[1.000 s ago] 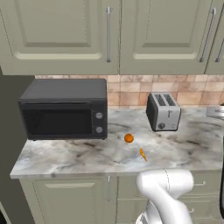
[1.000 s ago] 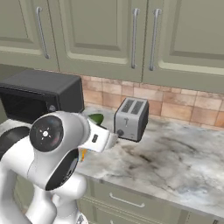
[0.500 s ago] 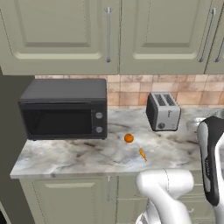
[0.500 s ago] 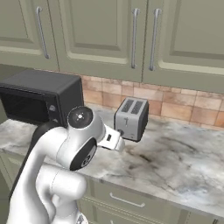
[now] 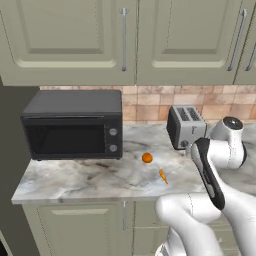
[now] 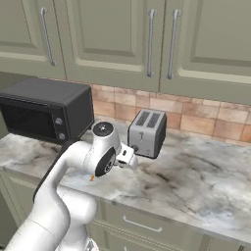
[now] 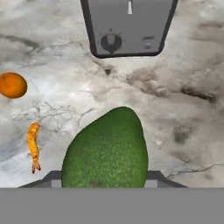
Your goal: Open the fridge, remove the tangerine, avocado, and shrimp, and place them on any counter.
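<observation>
Tangerine (image 5: pixel 147 158) and shrimp (image 5: pixel 163 175) already lie on the worktop (image 5: pixel 90 177); the end effector (image 7: pixel 104 186), clamped on the avocado (image 7: pixel 107 151), has it left to place.

- A black microwave (image 5: pixel 75 125) is seen at the left, standing against the wall, with two round knobs on its right front panel.
- A silver two-slot toaster (image 5: pixel 186 126) is placed to the right of the microwave, well apart from it; a dial is shown on its end face.
- A tiled backsplash (image 6: pixel 191 117) in tan and brown is seen behind both.
- Sage-green upper cabinets (image 5: pixel 125 40) with long grey handles are hung above.
</observation>
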### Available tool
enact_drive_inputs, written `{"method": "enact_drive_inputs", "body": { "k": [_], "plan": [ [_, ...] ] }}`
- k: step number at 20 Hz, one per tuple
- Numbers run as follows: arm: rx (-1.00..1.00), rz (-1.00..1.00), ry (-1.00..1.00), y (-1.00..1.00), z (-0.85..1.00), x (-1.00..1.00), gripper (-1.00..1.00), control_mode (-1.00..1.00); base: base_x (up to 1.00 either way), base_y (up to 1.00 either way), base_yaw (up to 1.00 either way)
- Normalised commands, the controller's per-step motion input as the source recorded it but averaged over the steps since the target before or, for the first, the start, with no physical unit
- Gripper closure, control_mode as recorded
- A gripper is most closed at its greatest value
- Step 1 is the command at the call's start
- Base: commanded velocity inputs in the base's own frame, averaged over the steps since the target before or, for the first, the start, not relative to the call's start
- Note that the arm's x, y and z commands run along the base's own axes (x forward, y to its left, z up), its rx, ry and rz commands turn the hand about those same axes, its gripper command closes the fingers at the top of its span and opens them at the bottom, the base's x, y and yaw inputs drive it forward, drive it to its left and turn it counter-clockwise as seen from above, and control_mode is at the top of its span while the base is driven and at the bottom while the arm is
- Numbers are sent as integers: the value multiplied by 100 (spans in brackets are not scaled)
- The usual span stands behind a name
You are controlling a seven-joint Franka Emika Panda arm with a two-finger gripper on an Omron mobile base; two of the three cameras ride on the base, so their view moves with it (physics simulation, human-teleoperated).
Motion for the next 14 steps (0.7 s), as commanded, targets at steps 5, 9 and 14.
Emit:
{"method": "enact_drive_inputs", "body": {
  "k": [5,9,14],
  "plan": [
    [0,1,6,7,-72,98,100,-100,0,0,0],
    [0,0,2,0,-43,87,100,-100,0,0,0],
    [0,0,0,-1,-15,40,100,-100,0,0,0]
  ]
}}
